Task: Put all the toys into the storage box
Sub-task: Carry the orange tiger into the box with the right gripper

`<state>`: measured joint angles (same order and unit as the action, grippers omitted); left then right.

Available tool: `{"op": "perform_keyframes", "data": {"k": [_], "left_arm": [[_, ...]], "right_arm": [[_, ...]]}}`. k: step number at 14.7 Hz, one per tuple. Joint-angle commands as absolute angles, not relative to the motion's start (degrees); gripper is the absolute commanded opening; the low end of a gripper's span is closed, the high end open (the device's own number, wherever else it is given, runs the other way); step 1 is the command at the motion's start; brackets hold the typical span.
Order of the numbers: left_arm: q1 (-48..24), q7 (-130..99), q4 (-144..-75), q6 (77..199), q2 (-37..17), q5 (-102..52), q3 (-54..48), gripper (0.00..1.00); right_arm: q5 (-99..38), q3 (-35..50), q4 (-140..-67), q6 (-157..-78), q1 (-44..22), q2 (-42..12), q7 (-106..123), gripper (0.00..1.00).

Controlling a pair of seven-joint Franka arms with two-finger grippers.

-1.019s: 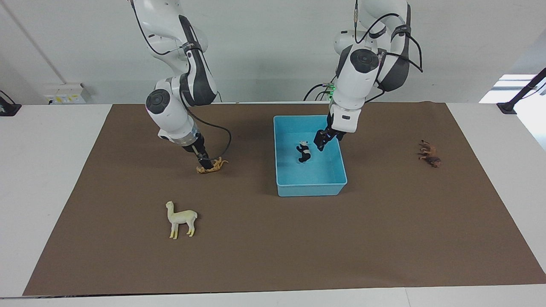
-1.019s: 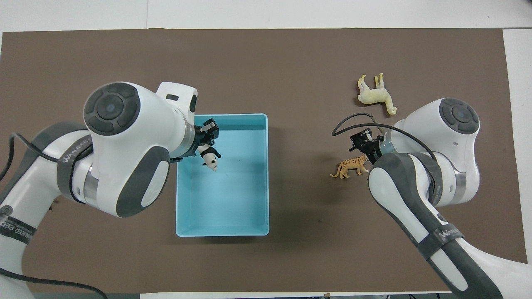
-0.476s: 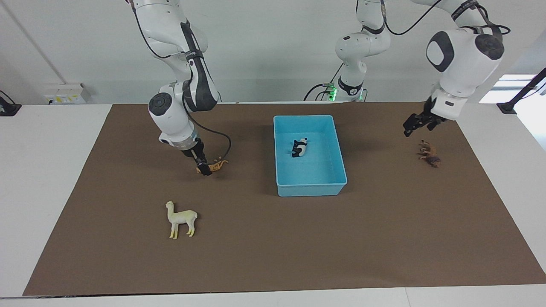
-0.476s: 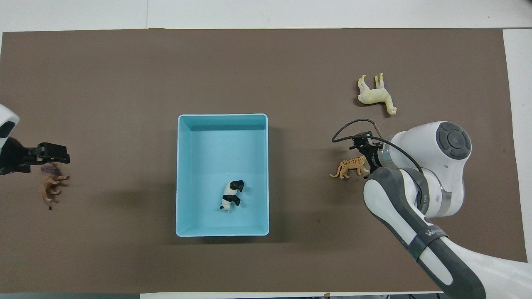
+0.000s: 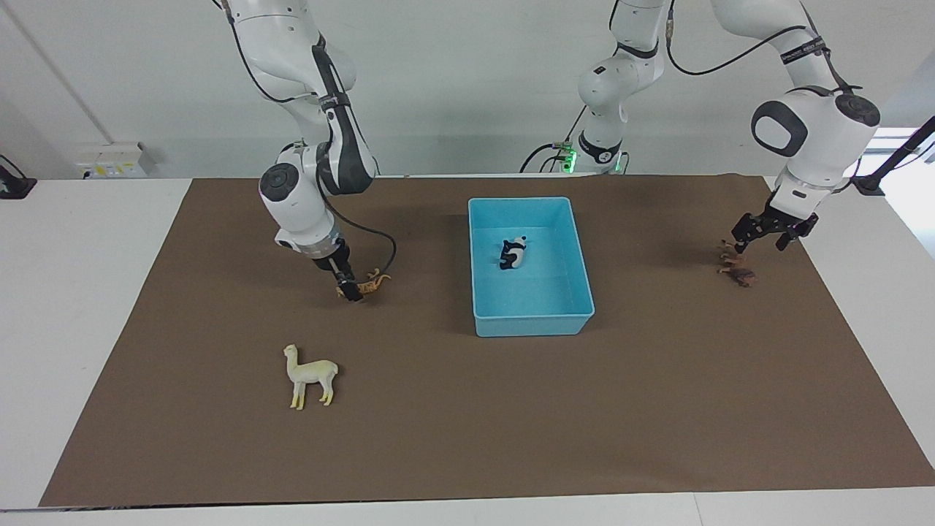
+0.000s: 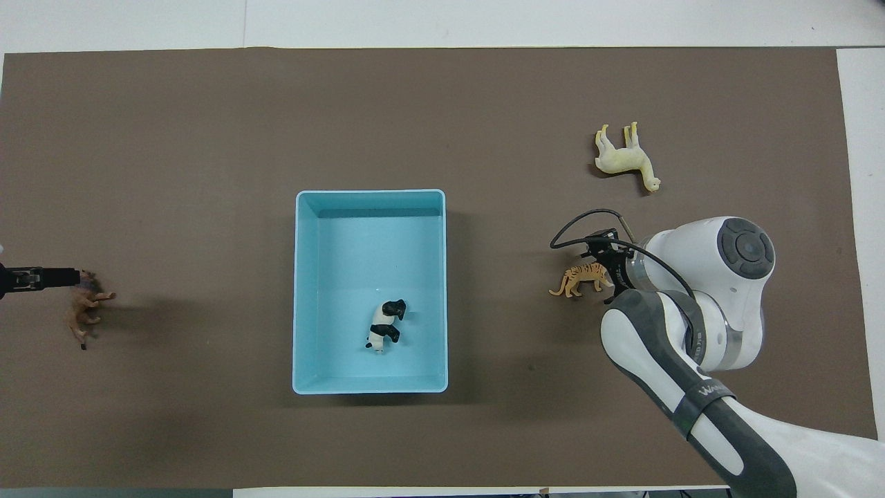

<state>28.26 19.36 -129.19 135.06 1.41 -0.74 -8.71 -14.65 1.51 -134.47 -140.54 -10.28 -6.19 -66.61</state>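
The small orange striped plastic tiger (image 5: 363,284) lies on its side on the brown mat (image 5: 467,438) toward the right arm's end of the surface, and the right gripper (image 5: 352,290) is down at it, jaws around its body as far as the facing view shows, though whether they have closed I cannot tell. The figurine looks light, rigid and rather slick, so the thick torso is the place to pinch; legs and tail are thin and would likely twist out. The rectangular light blue plastic storage box (image 5: 532,323) sits mid-surface and holds one toy, the black-and-white panda (image 5: 513,253), lying on its side on the floor of the box. The left gripper (image 5: 764,235) hangs with jaws spread just above the brown dark-maned lion (image 5: 736,266), which lies toward the left arm's end. The cream-white alpaca (image 5: 309,375) lies farther from the robots than the tiger, untouched. Three toys remain outside.
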Motion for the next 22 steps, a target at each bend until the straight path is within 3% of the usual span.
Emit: {"op": "perform_keyframes", "data": {"k": [1,3,4,7,9,12,13,16,20,22], "left_arm": [[30.5,14.17,-129.29,141.49,-2.71,-0.7,-9.49,1.0],[30.59,12.57,-129.29,142.82,-3.95,-0.62,-9.41,1.0],[30.76,13.18,-129.29,143.78,-4.56,-0.62,-9.4,1.0],[30.5,13.1,-129.64,145.19,-6.14,-0.62,-9.4,1.0],[30.06,12.92,-129.81,145.98,-7.64,-0.61,-9.4,1.0],[30.67,13.27,-129.81,148.62,-10.89,-0.62,-9.4,1.0],[30.76,13.36,-129.73,148.54,-10.99,-0.53,-9.4,1.0],[30.94,13.36,-129.81,148.18,-10.99,-0.61,-9.32,1.0],[31.02,13.71,-129.73,147.57,-10.9,-0.53,-9.14,0.86],[31.03,14.41,-129.64,145.99,-10.72,-0.61,-9.14,0.86]], "right_arm": [[-16.17,1.76,-136.23,-142.65,-10.28,-5.54,-64.16,0.84],[-16.17,1.76,-136.23,-142.73,-10.37,-5.54,-63.55,0.67],[-16.17,1.76,-136.32,-142.65,-10.46,-5.54,-62.33,0.54],[-16.17,1.76,-135.8,-141.42,-11.16,-5.45,-56.27,0.0],[-16.17,1.67,-130.55,-135.39,-11.25,-5.54,-55.2,0.0],[-16.08,1.67,-113.09,-116.25,-10.02,-7.73,-55.81,0.0],[-16.17,1.67,-109.63,-113.67,-10.19,-7.73,-55.98,0.0],[-19.84,3.07,-104.95,-114.07,-13.6,-7.73,-59.74,0.0],[-21.97,3.16,-105.21,-126.28,-26.6,-9.66,-69.42,0.0],[-27.91,3.08,-104.85,-129.27,-30.57,-10.81,-69.96,0.0]]}}
